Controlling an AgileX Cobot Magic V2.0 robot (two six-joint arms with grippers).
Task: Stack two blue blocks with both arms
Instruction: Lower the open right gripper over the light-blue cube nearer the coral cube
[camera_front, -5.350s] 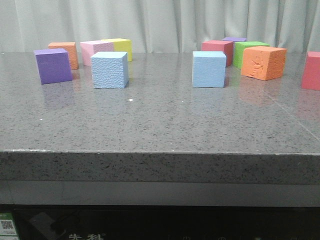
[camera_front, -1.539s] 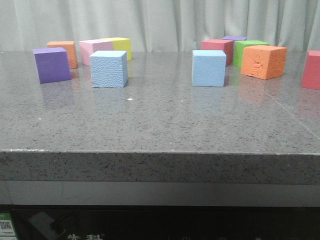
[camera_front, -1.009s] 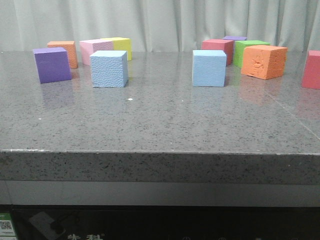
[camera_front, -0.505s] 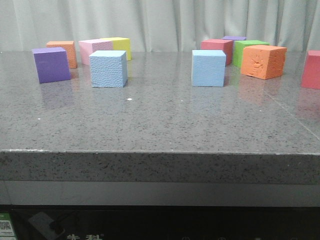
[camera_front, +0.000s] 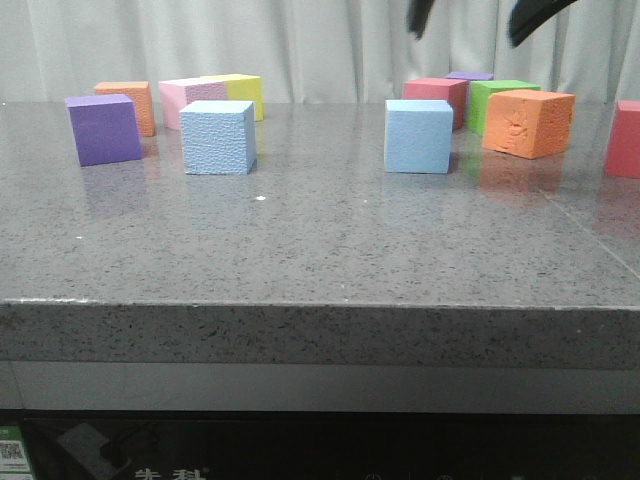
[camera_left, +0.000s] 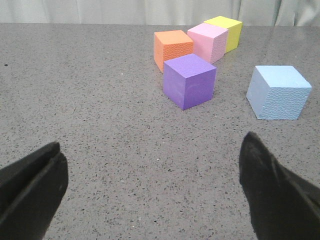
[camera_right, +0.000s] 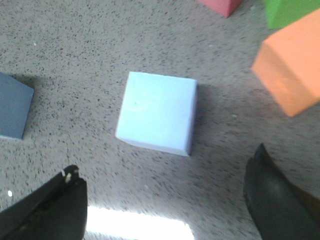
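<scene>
The pebbled blue block (camera_front: 218, 137) sits left of centre on the grey table. The smoother blue block (camera_front: 418, 136) sits right of centre. My right gripper (camera_front: 475, 18) hangs open high above the smoother block, only its dark fingertips showing at the top of the front view. In the right wrist view the smoother blue block (camera_right: 157, 112) lies beyond the open right gripper (camera_right: 166, 162), apart from it. My left gripper (camera_left: 152, 145) is open over bare table, with the pebbled blue block (camera_left: 277, 92) ahead and well off. The front view does not show the left gripper.
A purple cube (camera_front: 103, 129) stands left of the pebbled block, with orange (camera_front: 130, 105), pink (camera_front: 193, 103) and yellow (camera_front: 244, 96) cubes behind. Near the smoother block are red (camera_front: 436, 102), green (camera_front: 500, 101) and orange (camera_front: 526, 123) cubes, and another red cube (camera_front: 623, 140) at the right edge.
The right gripper's fingertips have come into the top of the front view above the smoother blue block. No block has moved.
</scene>
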